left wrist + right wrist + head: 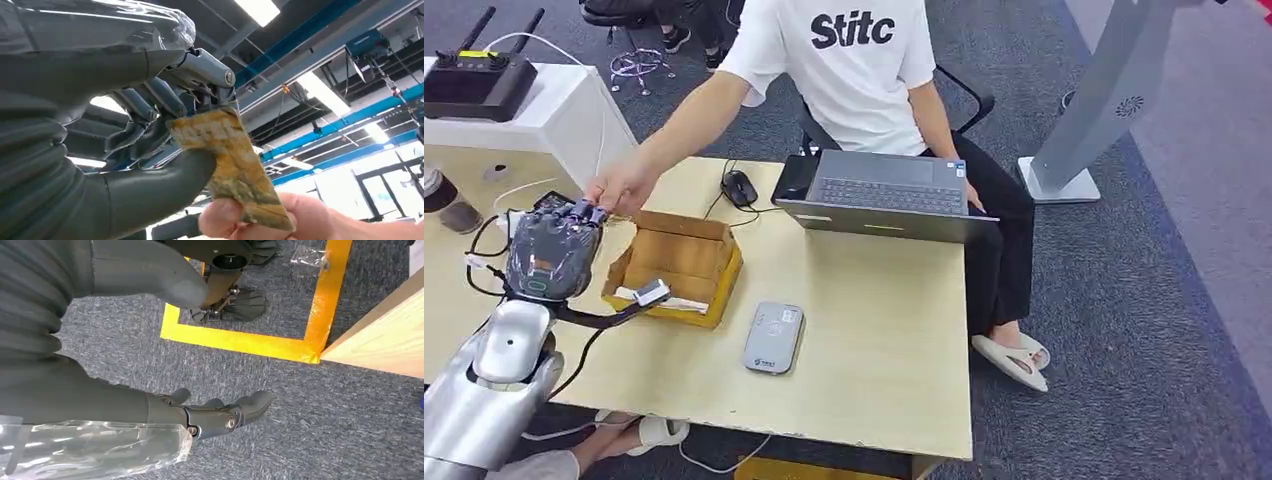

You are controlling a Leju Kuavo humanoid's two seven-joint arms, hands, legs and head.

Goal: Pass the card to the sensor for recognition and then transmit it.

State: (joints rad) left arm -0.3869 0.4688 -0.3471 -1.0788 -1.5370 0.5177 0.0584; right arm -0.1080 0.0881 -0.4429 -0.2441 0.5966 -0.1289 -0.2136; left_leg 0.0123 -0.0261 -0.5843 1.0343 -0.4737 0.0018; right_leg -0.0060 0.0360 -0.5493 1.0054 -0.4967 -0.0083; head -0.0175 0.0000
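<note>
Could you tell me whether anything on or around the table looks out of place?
The card is gripped from both sides, by the left hand and a person's hand. The right hand hangs open over the carpet.

card (235, 165) print blurred, person's hand (280, 220) cropped

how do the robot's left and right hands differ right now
The left robot hand is raised over the pale wooden table, pinching a yellow-brown patterned card that a person's hand also grips. The right robot hand hangs over grey carpet, holding nothing, fingers loosely extended. Both have grey ribbed covers and plastic wrap.
</note>
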